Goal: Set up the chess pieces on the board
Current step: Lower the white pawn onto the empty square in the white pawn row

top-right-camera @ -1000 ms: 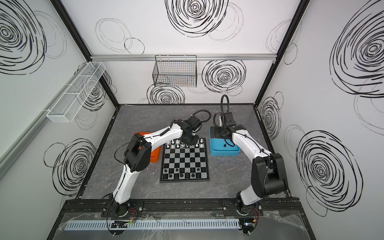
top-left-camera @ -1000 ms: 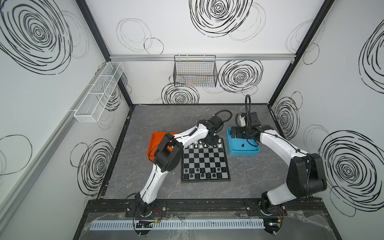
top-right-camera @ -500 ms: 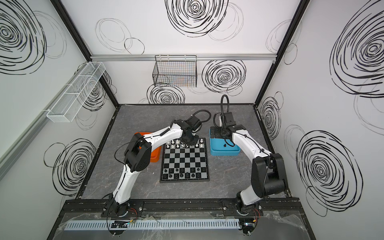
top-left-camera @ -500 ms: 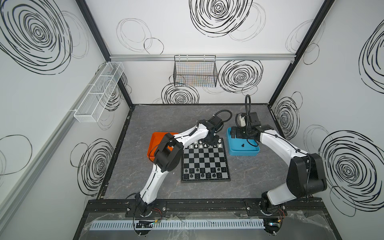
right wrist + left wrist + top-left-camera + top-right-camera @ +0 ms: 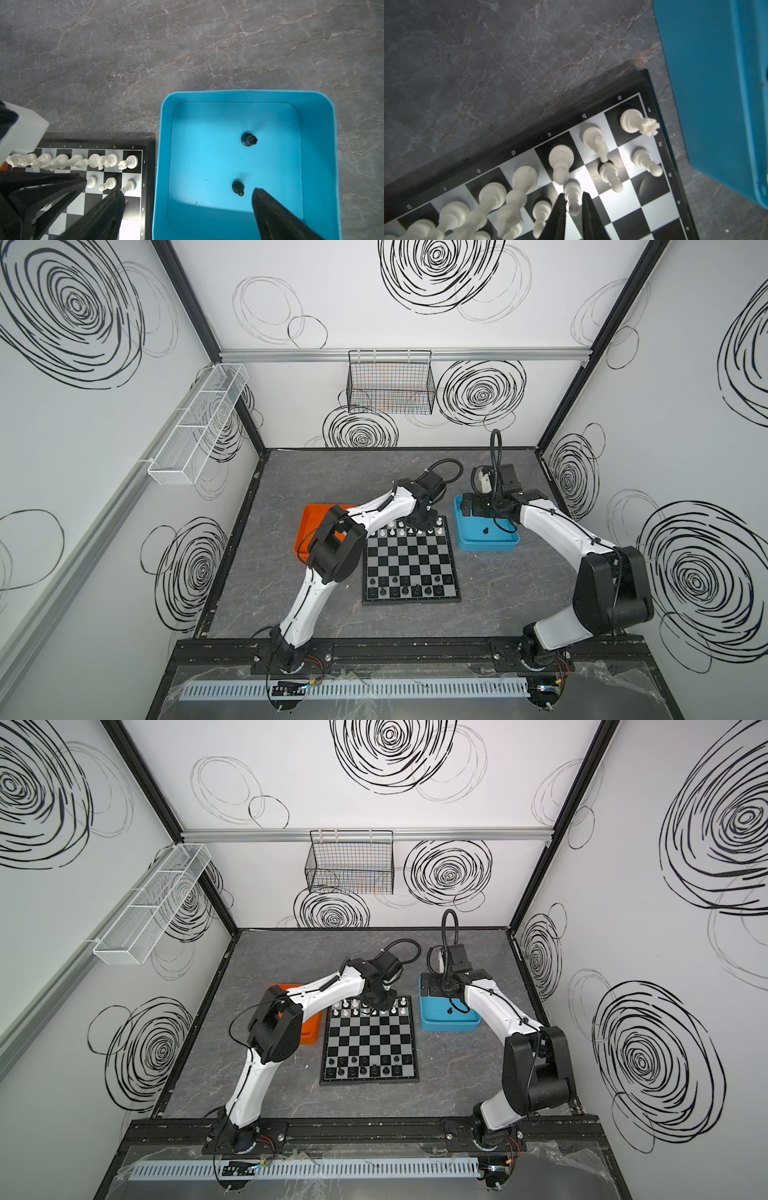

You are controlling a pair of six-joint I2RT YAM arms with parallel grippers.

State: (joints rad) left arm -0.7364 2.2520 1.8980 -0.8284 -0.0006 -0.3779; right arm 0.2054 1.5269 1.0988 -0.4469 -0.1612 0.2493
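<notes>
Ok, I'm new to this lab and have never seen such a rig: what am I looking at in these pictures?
Two white robot arms stand at the front of a grey table, each ending in a two-fingered gripper. The two wide pictures come from two cameras overhead; the two close-ups come from cameras on the arms' wrists. On the table lie a chessboard, with white pieces on its far rows and black pieces on its near rows, an orange tray and a blue tray holding two black chessmen. The left gripper straddles a white pawn standing on the chessboard; whether it pinches it I cannot tell. The right gripper hangs open over the blue tray, holding nothing.
</notes>
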